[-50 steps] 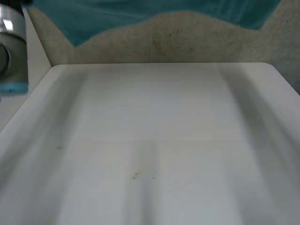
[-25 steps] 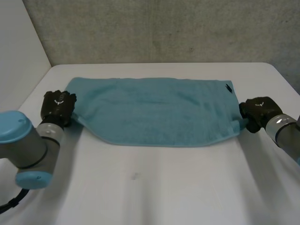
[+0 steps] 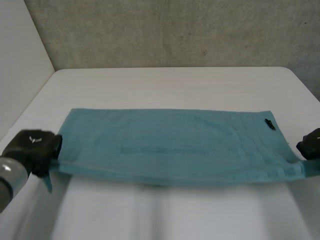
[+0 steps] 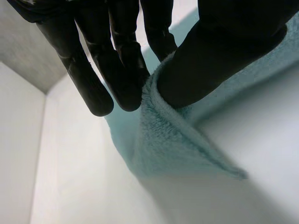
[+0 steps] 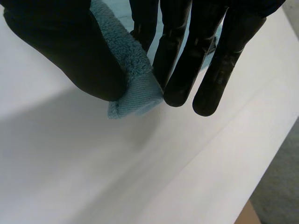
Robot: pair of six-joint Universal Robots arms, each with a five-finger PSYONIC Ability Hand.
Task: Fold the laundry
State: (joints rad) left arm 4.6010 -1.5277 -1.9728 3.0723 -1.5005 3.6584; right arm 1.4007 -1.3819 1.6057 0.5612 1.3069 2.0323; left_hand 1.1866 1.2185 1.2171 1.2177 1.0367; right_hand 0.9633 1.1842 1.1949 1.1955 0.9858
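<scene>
Where the towel is: the teal towel lies across the middle of the white tabletop as one long strip, stretched from my left side to my right.
My left hand: closed on the towel's near left corner. In my left wrist view the thumb presses the thick edge against my fingers.
My right hand: closed on the near right corner. In my right wrist view the hemmed tip pokes out between thumb and fingers.
Tension: the strip looks pulled fairly straight between my two hands. The near edge seems raised a little off the tabletop, going by the shadow under it, though I can't be sure.
Done so far: I judge the towel is spread out and squared. A faint line along its middle may mean one lengthwise fold is already in, but I can't tell for certain.
Left to do: the strip is far too long to count as finished. By my reckoning it needs at least one end-to-end fold.
Look of the towel: plush terry, smooth with few wrinkles, with a woven hem at the ends.
Tag: a small dark tag sits near the far right corner.
</scene>
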